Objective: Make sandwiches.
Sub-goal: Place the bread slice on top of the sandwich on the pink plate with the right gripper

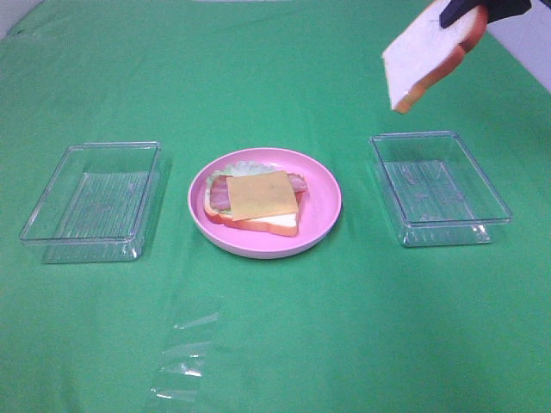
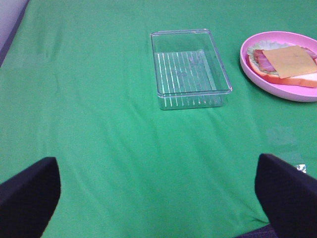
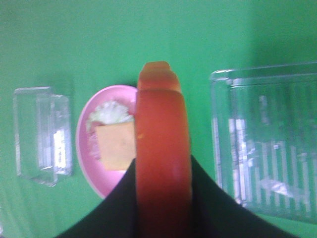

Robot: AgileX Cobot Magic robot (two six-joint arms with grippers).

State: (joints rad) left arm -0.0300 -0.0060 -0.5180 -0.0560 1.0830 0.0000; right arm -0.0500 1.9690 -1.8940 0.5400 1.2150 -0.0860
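On the pink plate [image 1: 323,211] in the middle lies the open sandwich [image 1: 258,200]: a bread slice, lettuce, bacon and a yellow cheese square on top. It also shows in the left wrist view as sandwich [image 2: 285,64] and in the right wrist view as sandwich [image 3: 114,141]. High at the back right my right gripper [image 1: 465,12] is shut on a tilted white bread slice [image 1: 426,56] with orange-brown crust; the slice's crust edge [image 3: 163,163] fills the right wrist view. My left gripper [image 2: 158,198] is open over bare cloth, out of the high view.
A clear plastic tray [image 1: 90,202] stands left of the plate and another clear tray [image 1: 439,189] right of it. A scrap of clear film [image 1: 185,361] lies on the green cloth near the front. The cloth's edge runs along the far right corner.
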